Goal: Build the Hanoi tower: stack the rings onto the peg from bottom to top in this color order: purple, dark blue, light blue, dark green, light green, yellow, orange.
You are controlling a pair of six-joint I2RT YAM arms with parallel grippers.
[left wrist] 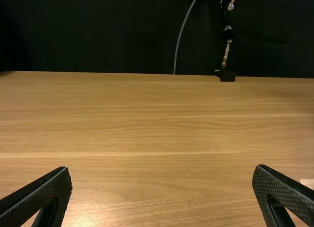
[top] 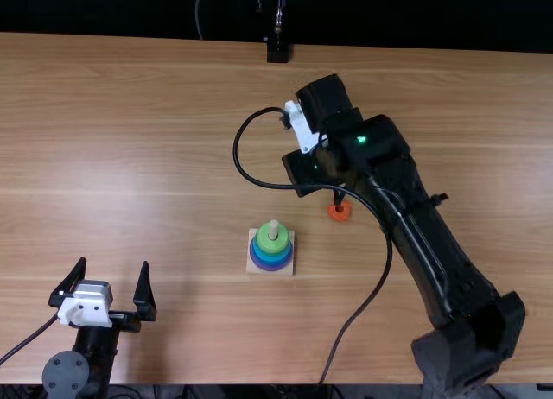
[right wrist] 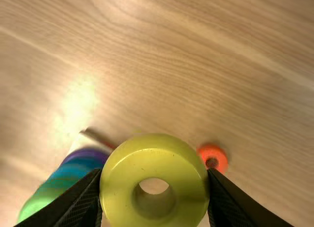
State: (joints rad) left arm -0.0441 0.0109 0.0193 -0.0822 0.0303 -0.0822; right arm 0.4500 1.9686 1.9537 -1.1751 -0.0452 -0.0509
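Near the middle of the light brown table (top: 130, 157), a little toward its near edge, a square pale base (top: 290, 265) lies flat with its peg (top: 274, 229) upright and a stack of rings around it, a purple ring (top: 270, 267) low down, a light blue ring (top: 272, 256) above that and a light green ring (top: 272, 245) uppermost, the peg's pale tip poking up through it; I cannot tell the shades between clearly enough to count every ring. The right gripper (top: 304, 167) reaches in above the table, farther from the near edge than the base, and it is closed on the yellow ring (right wrist: 152, 160): in the right wrist view its two fingers (right wrist: 81, 202) press on opposite sides of the ring, whose hole faces the camera. The yellow ring is off the peg, with the stack near it. Over on the other side of it, the orange ring (top: 344, 215) lies on the table, apart from the base, its hole showing. Left of all this, near the table's near edge, the left gripper (top: 114, 262) is open and empty, its fingers spread wide apart and well apart from the rings. A black cable (top: 238, 148) loops out beside the right arm (top: 432, 265), and a small black block (top: 277, 52) stands at the table's far edge
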